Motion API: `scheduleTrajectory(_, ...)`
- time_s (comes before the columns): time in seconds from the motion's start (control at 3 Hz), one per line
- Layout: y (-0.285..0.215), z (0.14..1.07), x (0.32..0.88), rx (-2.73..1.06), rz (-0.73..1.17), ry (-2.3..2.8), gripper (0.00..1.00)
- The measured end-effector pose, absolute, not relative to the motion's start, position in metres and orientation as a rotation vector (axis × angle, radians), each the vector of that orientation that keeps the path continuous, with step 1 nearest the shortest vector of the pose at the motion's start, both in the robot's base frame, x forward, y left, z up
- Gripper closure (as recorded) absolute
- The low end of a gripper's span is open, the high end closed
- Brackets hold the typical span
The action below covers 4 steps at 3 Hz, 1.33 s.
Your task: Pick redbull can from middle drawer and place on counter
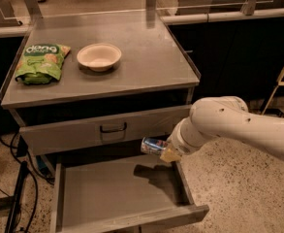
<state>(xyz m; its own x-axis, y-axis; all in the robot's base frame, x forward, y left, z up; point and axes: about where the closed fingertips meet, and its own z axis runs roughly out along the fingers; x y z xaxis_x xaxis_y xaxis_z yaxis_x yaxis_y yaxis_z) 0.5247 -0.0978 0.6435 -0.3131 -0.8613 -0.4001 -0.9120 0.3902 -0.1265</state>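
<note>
the white arm reaches in from the right, and its gripper hangs above the open middle drawer, near the drawer's right wall. its pale fingers pinch one end of the redbull can, which lies on its side in the air, clear of the drawer floor (its shadow falls on the bare steel below) and just in front of the closed drawer front with the black handle. up on the counter sit a green snack bag and a pale bowl, side by side at the left.
</note>
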Motion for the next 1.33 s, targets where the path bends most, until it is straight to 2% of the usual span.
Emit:
scheduleTrajectory(0.33, -0.092, 0.642, 0.523, -1.544, 0.181, 2.238, 1.0)
scheduleTrajectory(1.0, -0.098, 0.726, 0.555, -1.528, 0.076, 2.094, 1.0)
scheduleTrajectory(1.33, -0.098, 0.73, 0.557, -1.526, 0.072, 2.087, 1.0)
